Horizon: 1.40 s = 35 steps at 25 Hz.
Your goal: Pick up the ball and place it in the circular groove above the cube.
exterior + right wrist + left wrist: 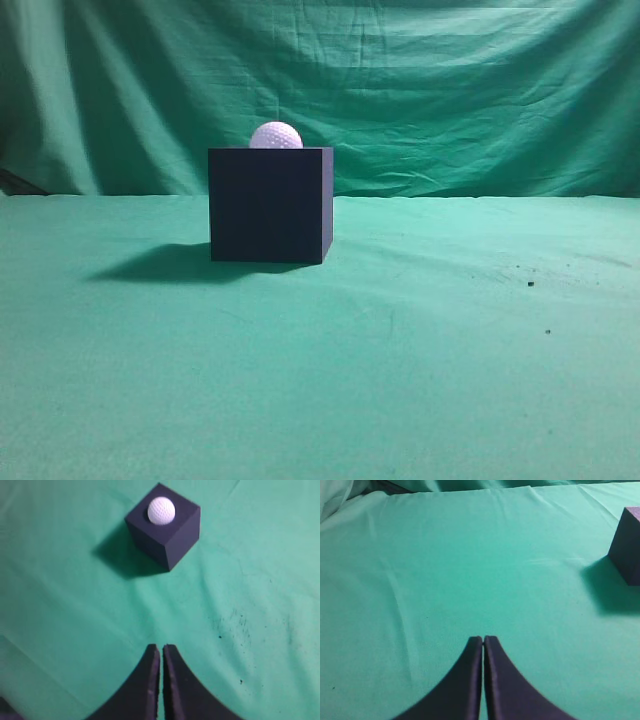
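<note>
The white dimpled ball (276, 136) sits on top of the dark navy cube (270, 205), sunk partly into its top. The right wrist view shows the ball (161, 510) resting in the middle of the cube's (172, 537) top face. The left wrist view shows only a corner of the cube (627, 545) at the right edge. My left gripper (483, 639) is shut and empty above bare cloth, well left of the cube. My right gripper (161, 647) is shut and empty, well short of the cube. Neither gripper shows in the exterior view.
A green cloth (400, 350) covers the table, and a green curtain (450, 90) hangs behind it. Dark specks (235, 622) dot the cloth right of the cube. The cube casts a shadow (160, 262) to its left.
</note>
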### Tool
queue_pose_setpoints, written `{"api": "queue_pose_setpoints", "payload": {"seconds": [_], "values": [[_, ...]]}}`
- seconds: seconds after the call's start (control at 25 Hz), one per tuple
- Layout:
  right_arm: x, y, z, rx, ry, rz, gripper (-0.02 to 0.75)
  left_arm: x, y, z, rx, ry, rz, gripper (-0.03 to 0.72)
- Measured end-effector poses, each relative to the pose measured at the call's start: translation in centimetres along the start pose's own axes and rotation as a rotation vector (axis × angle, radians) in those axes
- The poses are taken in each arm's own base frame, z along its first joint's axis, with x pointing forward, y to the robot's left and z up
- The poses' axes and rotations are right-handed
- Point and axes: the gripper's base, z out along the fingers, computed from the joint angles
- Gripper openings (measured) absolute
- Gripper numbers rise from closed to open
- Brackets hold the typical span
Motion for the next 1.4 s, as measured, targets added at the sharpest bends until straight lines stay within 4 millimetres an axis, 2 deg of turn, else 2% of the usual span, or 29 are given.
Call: {"api": "queue_pose_setpoints", "payload": {"seconds": [0.28,0.48,0.68,0.96,1.2,1.4], "values": [[3.8,0.2,-3.7,-0.031,-0.075,-0.006,0.000,0.0,0.0,0.0,0.000,0.000,0.000,0.000],[5.7,-0.4,-4.2,0.021,-0.120,-0.071,0.000,0.0,0.0,0.0,0.000,0.000,0.000,0.000],[8.8,-1.2,-3.3,0.074,-0.249,-0.087,0.000,0.0,0.0,0.0,0.000,0.000,0.000,0.000],[13.9,-3.3,-2.1,0.286,-0.546,0.039,0.000,0.0,0.0,0.0,0.000,0.000,0.000,0.000],[18.4,-4.7,1.2,0.457,-0.652,0.180,0.000,0.0,0.0,0.0,0.000,0.000,0.000,0.000],[21.2,-5.4,4.1,0.496,-0.607,0.287,0.000,0.0,0.0,0.0,0.000,0.000,0.000,0.000]]}}
